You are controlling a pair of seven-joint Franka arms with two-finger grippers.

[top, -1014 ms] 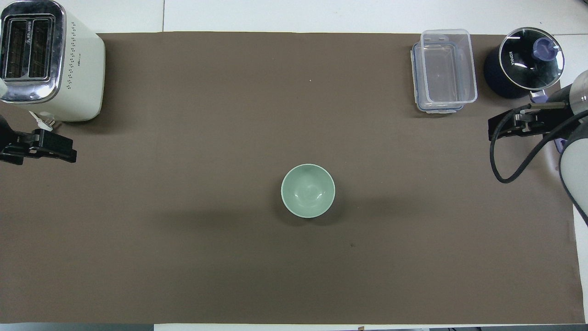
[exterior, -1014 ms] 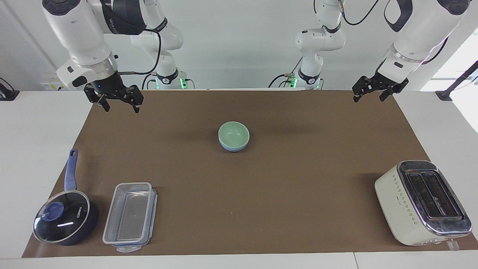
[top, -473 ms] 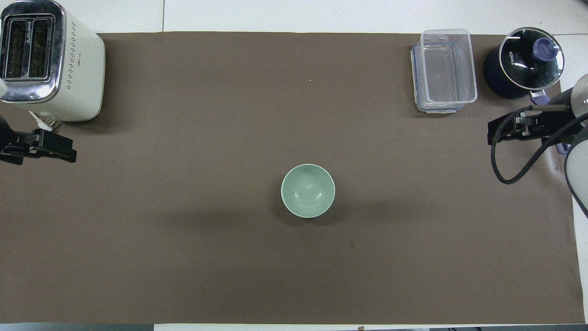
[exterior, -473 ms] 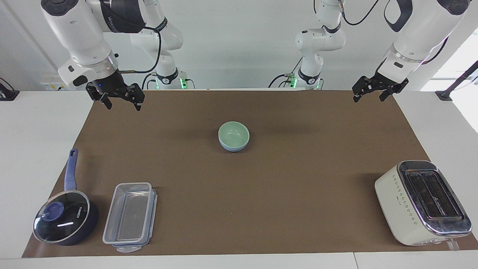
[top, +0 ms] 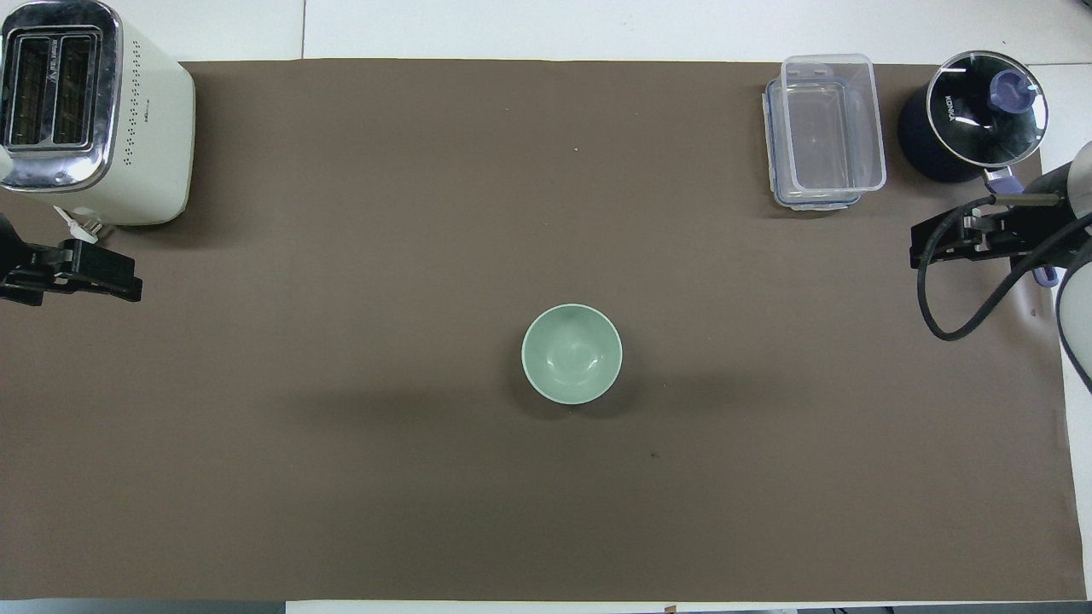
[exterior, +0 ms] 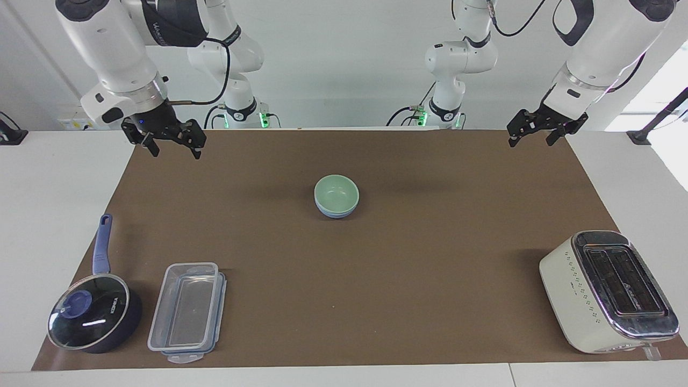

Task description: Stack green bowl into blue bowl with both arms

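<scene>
My left claw (exterior: pixel 532 135) stands spread wide, holding nothing and touching nothing. It hangs in the air over the brown mat's (exterior: pixel 430 258) side edge at the left arm's end of the worktop (exterior: pixel 54 177), fingertips pointing down, forearm slanting up and outward from it.

My right claw (exterior: pixel 171 148) is likewise spread, empty, clear of all objects. It hangs over the mat's side edge at the right arm's end, fingertips pointing down, a black cable looping off it.

The green bowl (exterior: pixel 336 192) sits nested inside the blue bowl (exterior: pixel 334 213), upright, at mid-mat, well apart from both claws. Only a thin blue band shows beneath the green rim.

Farther from me than the bowls: a cream toaster (exterior: pixel 607 290) at the left arm's end; a lidded dark saucepan (exterior: pixel 91 317) and, just beside it, a clear plastic container (exterior: pixel 188 312) at the right arm's end.
</scene>
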